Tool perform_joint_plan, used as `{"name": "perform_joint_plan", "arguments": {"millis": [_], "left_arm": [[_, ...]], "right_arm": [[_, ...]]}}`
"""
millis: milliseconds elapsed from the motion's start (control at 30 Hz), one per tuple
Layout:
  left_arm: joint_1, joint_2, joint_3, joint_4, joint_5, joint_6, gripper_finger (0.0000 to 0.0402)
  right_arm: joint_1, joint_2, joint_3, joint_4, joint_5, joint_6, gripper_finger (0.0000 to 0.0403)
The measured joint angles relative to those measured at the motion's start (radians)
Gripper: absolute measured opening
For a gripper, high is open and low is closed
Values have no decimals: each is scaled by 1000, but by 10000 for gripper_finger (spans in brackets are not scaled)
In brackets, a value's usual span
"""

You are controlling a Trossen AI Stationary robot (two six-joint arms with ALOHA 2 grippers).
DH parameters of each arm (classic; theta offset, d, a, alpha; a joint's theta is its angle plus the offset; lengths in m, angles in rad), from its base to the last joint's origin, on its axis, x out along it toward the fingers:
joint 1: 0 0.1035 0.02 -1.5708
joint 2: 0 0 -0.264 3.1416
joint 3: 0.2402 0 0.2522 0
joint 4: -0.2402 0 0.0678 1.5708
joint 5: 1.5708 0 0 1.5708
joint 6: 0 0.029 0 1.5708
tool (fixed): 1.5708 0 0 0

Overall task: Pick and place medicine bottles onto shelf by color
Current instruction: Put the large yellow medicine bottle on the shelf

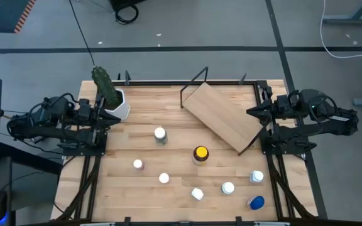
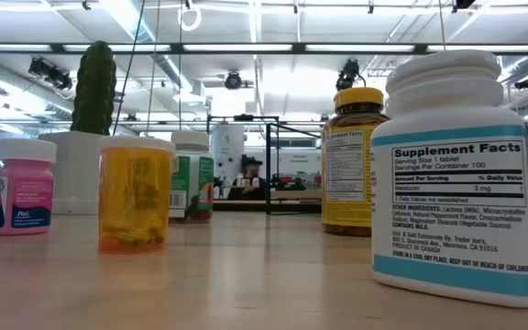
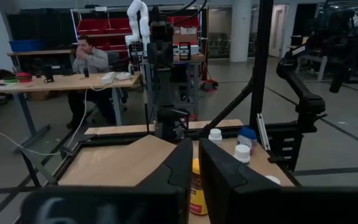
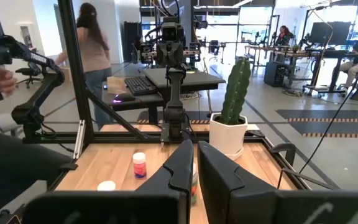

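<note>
I see tabletop (image 1: 118,194) first. Shelf (image 1: 222,117) angled at far right, bare. Bottles scattered on near half, yellow-capped bottle (image 1: 200,153) just before shelf. Left gripper (image 1: 109,117) parked by cactus pot (image 1: 117,105), fingers nearly together, empty. Right gripper (image 1: 254,112) beside shelf, likewise.

Both arms sit folded back, left gripper (image 1: 107,117) and right gripper (image 1: 251,113) nearly closed.

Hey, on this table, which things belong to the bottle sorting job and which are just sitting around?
Job:
medicine bottles, such as the yellow-capped bottle and blue-capped bottle
shelf
left gripper and right gripper, both parked at the table edges

Just there:
potted cactus
</note>
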Motion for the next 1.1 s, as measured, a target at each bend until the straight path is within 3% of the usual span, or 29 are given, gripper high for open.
{"name": "perform_joint_plan", "arguments": {"millis": [200,433,533,833,1100], "left_arm": [[0,0,0,29,1,-121,35],[0,0,0,75,8,-723,34],[0,0,0,95,8,-874,36],[3,32,0,137,-51,-948,37],[3,80,0,310,-111,-833,51]], "right_arm": [[0,0,0,0,0,0,33],[0,0,0,0,0,0,33],[0,0,0,0,0,0,33],[0,0,0,6,6,0,33],[0,0,0,7,33,35,32]]}}
